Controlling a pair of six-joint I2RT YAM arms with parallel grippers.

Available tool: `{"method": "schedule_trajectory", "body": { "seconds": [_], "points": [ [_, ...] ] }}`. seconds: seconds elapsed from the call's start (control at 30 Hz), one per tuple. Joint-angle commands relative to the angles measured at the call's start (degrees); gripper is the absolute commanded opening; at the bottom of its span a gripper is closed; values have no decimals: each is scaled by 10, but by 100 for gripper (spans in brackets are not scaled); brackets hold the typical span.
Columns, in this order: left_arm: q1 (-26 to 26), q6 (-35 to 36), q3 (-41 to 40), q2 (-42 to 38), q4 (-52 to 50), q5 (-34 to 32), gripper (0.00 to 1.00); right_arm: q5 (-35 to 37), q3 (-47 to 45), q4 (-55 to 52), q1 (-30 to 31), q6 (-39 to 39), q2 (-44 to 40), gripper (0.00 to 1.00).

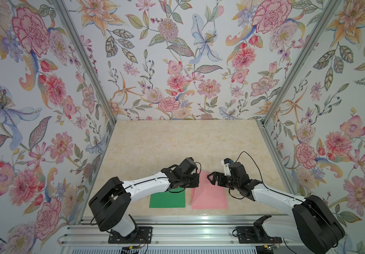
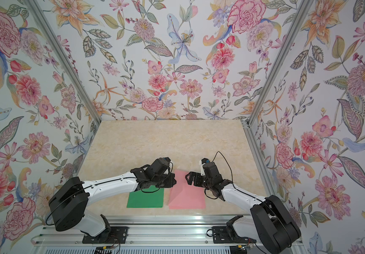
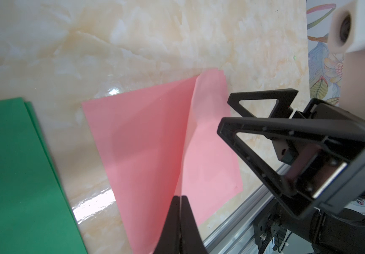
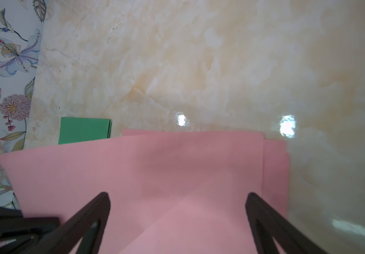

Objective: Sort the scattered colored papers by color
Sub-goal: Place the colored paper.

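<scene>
The colored papers, thin flat rectangular sheets in plain green and light pink, lie in two groups at the near edge of the glossy beige marble-patterned tabletop (image 1: 177, 143). The green sheets (image 1: 167, 201) sit stacked flat on the robot's left. The pink pile (image 1: 212, 200) lies just beside them on the right, with a strip of bare table between. No loose sheets show anywhere else on the table.

From where I stand, the sorting looks nearly finished, and the step in hand is setting one last pink sheet on its pile. The left gripper (image 3: 180, 199) has its fingers pressed together on the edge of a raised pink sheet (image 3: 146, 143). The sheet rises from the pile to the pinch like a tent, with a fold line running up to the fingertips. Its low end appears to rest on the pink pile.

The right gripper (image 4: 177, 195) is spread wide and holds nothing. It hovers just over the far side of the pink pile, pointing toward the left gripper, with pink paper directly below its fingers.

I'd say the next move calls for lowering the pinched edge until the sheet lies flat and square on the pile, then letting go. Paper this light could slide or curl on release, so the right gripper may need to steady it.
</scene>
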Motion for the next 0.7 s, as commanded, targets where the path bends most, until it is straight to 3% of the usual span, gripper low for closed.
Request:
{"method": "schedule_trajectory", "body": {
  "seconds": [0.0, 0.33, 0.67],
  "points": [
    [-9, -6, 1, -4, -7, -17, 0, 2, 9, 12, 4, -5, 7, 100],
    [-26, -12, 14, 20, -6, -15, 0, 11, 21, -12, 3, -13, -13, 100],
    [-25, -5, 19, 23, -7, -13, 0, 0, 14, 21, 4, -9, 27, 100]
  ]
}}
